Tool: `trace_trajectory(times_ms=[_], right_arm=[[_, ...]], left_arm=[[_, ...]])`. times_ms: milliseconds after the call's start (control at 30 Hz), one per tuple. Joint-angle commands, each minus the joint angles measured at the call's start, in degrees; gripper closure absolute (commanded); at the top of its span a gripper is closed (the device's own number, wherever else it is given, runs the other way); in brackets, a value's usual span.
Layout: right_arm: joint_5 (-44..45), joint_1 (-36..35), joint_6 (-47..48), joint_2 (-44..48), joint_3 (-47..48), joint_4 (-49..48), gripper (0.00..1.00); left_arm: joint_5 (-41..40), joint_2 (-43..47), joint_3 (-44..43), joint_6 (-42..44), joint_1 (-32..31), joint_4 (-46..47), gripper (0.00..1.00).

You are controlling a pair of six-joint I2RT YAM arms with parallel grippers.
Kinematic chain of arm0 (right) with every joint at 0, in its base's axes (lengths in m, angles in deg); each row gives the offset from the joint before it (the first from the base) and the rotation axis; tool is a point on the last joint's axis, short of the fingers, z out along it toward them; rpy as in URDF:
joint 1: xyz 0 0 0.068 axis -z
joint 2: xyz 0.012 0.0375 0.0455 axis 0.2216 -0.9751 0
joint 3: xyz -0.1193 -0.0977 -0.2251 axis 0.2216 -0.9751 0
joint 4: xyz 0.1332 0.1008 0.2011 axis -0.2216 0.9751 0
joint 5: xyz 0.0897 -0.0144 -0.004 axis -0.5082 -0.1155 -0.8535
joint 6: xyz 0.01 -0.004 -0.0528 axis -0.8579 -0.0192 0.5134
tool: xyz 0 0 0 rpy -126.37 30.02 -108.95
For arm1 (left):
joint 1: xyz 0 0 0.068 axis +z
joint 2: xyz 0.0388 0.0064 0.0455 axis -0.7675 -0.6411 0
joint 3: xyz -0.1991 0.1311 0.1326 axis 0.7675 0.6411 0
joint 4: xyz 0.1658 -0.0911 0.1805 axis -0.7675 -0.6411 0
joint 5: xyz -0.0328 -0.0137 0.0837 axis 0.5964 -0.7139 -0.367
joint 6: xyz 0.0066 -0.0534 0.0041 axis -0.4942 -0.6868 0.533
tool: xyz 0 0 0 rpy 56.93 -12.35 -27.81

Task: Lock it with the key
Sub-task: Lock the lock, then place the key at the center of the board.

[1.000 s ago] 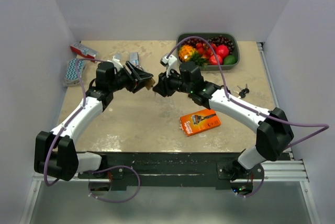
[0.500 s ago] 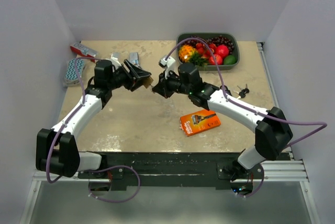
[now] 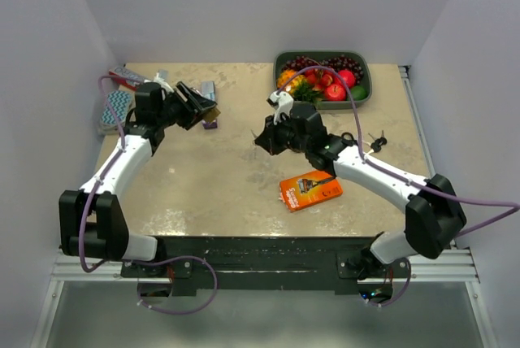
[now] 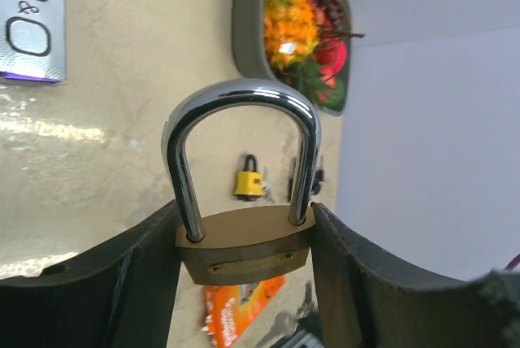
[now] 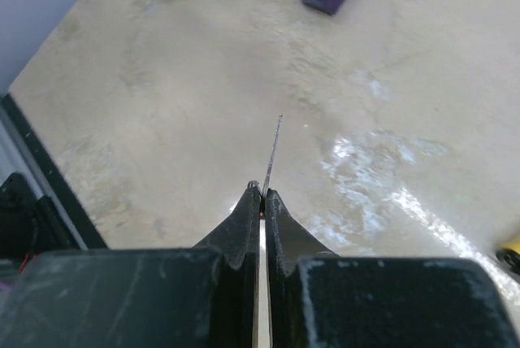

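Two grippers face each other across the table point(image 3: 203, 193), well apart. Seen from above, the left gripper point(image 3: 203, 109) is at about 10 o'clock from the table's middle and points toward 3 o'clock. Its fingers point(image 4: 146, 271) stand partly open, clamped on either side of the brass body of the padlock point(image 4: 244, 249). In its wrist view the padlock stands upright, the steel shackle arching to 12 o'clock with both legs meeting the body; whether it is latched I cannot tell. The right gripper point(image 3: 260, 138) is near the table's middle and points toward 9 o'clock. Its fingers point(image 5: 244, 222) are pressed fully together on the key point(image 5: 273, 153), which shows edge-on as a thin blade jutting toward 12 o'clock in that wrist view, above bare tabletop. From the right gripper, the padlock lies at 10 o'clock, a tray of fruit point(image 3: 283, 60) at 1 o'clock, and an orange pack point(image 3: 309, 189) at 5 o'clock. A small yellow padlock point(image 4: 248, 182) shows through the shackle in the left wrist view.
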Motion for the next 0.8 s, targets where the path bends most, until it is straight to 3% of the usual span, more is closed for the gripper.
trace_trajectory(times_ms=[0, 233, 467, 767], right_arm=[[5.61, 4.63, -4.71, -4.11, 0.15, 0.97, 1.0], [7.2, 7.02, -3.57, -12.54, 1.99, -2.01, 1.0], [8.25, 7.72, -4.62, -18.87, 4.72, -3.77, 1.0], [10.01, 8.51, -6.2, -24.94, 7.18, -4.21, 1.0]], left_arm=[[-1.57, -0.82, -4.31, 14.43, -1.77, -5.1, 1.0], [-4.02, -2.85, -4.75, 24.3, -4.58, -13.02, 1.0], [-8.25, -4.52, -6.25, 33.44, -12.39, -18.39, 1.0], [-6.93, -12.86, -6.41, 30.38, -14.95, -18.65, 1.0]])
